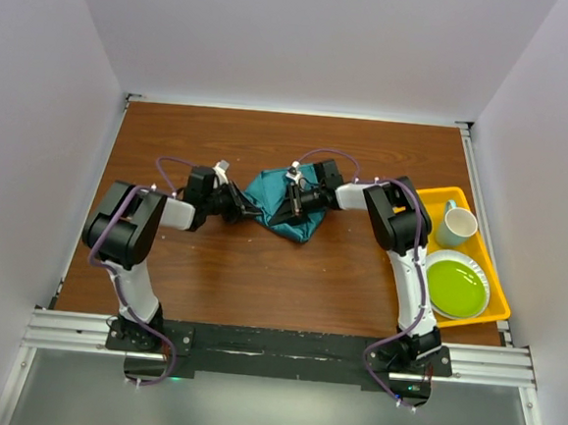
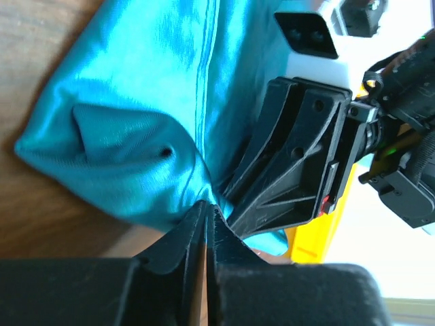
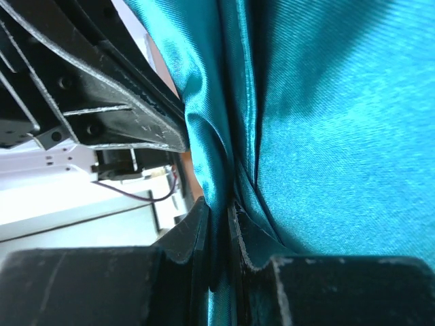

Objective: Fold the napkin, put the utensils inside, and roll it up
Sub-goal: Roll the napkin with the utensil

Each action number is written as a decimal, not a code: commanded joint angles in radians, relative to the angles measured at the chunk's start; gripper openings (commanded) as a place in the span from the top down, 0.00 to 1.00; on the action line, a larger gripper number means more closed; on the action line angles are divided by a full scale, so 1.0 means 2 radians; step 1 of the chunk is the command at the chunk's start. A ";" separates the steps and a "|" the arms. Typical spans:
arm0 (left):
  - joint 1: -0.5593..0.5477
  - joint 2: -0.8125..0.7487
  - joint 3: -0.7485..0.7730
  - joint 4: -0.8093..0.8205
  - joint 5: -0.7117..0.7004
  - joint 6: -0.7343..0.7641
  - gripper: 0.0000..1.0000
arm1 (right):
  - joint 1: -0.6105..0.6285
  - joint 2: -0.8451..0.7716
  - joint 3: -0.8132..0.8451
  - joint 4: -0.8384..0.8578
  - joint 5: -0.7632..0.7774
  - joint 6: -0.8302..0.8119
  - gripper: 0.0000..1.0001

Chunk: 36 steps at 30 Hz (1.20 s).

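- One teal napkin point(image 1: 266, 188), bunched and lifted into a crumpled heap on the wooden table point(image 1: 259, 275), sits well to the left of the yellow tray point(image 1: 441, 196).
- Two grippers are on it. The left gripper point(image 2: 206, 210) has its fingers pressed together, pinching a pucker of cloth at the napkin's side farthest from the tray.
- The right gripper point(image 3: 221, 207) comes in from the tray side, jaws clamped tight on a vertical fold of the same cloth.
- Both pincers meet nearly nose to nose, just beside each other.
- On the tray: one green plate point(image 1: 455, 288) at its near end and one pale mug point(image 1: 457, 227) at its far end.
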 commanded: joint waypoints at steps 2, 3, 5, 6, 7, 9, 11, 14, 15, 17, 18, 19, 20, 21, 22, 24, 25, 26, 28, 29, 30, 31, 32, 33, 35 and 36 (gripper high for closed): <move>0.003 0.028 0.022 0.088 0.009 -0.030 0.96 | -0.010 0.051 -0.004 -0.133 0.068 -0.043 1.00; 0.003 0.034 0.023 0.086 0.007 -0.031 0.98 | -0.010 0.050 -0.003 -0.140 0.068 -0.044 0.97; 0.006 0.039 0.024 0.077 -0.003 -0.034 1.00 | -0.010 0.046 0.002 -0.151 0.070 -0.054 0.94; 0.007 0.045 0.026 0.055 -0.006 -0.033 1.00 | -0.010 0.043 0.005 -0.165 0.074 -0.059 0.90; 0.007 0.048 0.030 0.038 -0.011 -0.031 1.00 | -0.010 0.040 0.014 -0.176 0.079 -0.074 0.87; 0.007 0.057 0.035 0.009 -0.014 -0.018 1.00 | -0.010 0.028 0.027 -0.215 0.098 -0.091 0.80; 0.007 0.059 0.032 -0.008 -0.018 -0.011 1.00 | -0.010 0.020 0.053 -0.246 0.115 -0.120 0.70; 0.008 0.064 0.028 -0.017 -0.019 -0.006 1.00 | -0.010 0.002 0.085 -0.301 0.145 -0.158 0.57; 0.008 0.065 0.029 -0.020 -0.018 -0.004 1.00 | -0.010 -0.007 0.092 -0.326 0.162 -0.167 0.55; 0.008 0.069 0.032 -0.030 -0.018 0.001 1.00 | -0.010 -0.019 0.109 -0.347 0.179 -0.195 0.49; 0.008 0.070 0.035 -0.033 -0.019 0.004 1.00 | -0.010 -0.025 0.112 -0.363 0.188 -0.202 0.48; 0.008 0.071 0.036 -0.036 -0.019 0.006 1.00 | -0.010 -0.039 0.115 -0.369 0.203 -0.216 0.46; 0.008 0.072 0.038 -0.038 -0.019 0.007 1.00 | -0.010 -0.046 0.114 -0.374 0.211 -0.222 0.43; 0.008 0.072 0.039 -0.039 -0.017 0.007 1.00 | -0.010 -0.052 0.114 -0.384 0.219 -0.228 0.42; 0.008 0.073 0.041 -0.041 -0.018 0.010 1.00 | -0.010 -0.068 0.112 -0.387 0.232 -0.239 0.41; 0.008 0.075 0.045 -0.046 -0.018 0.011 1.00 | -0.009 -0.085 0.103 -0.387 0.241 -0.245 0.40; 0.008 0.075 0.045 -0.048 -0.018 0.012 1.00 | -0.009 -0.094 0.091 -0.384 0.243 -0.253 0.40; 0.008 0.078 0.045 -0.050 -0.017 0.012 1.00 | -0.009 -0.111 0.083 -0.381 0.246 -0.257 0.39; 0.008 0.078 0.045 -0.051 -0.017 0.011 1.00 | -0.007 -0.128 0.060 -0.370 0.250 -0.267 0.39; 0.008 0.080 0.045 -0.053 -0.016 0.011 1.00 | -0.004 -0.144 0.052 -0.367 0.255 -0.271 0.39; 0.008 0.081 0.046 -0.053 -0.016 0.011 1.00 | -0.003 -0.151 0.037 -0.359 0.260 -0.281 0.39; 0.008 0.081 0.046 -0.054 -0.015 0.010 1.00 | 0.000 -0.160 0.030 -0.357 0.266 -0.286 0.39; 0.008 0.082 0.047 -0.056 -0.015 0.010 1.00 | 0.007 -0.174 0.023 -0.353 0.276 -0.291 0.39; 0.008 0.083 0.046 -0.057 -0.014 0.010 1.00 | 0.010 -0.181 0.011 -0.344 0.289 -0.297 0.39; 0.008 0.083 0.048 -0.063 -0.013 0.010 1.00 | 0.021 -0.192 0.001 -0.331 0.297 -0.302 0.38; 0.008 0.084 0.047 -0.063 -0.014 0.011 1.00 | 0.025 -0.201 -0.006 -0.327 0.307 -0.304 0.38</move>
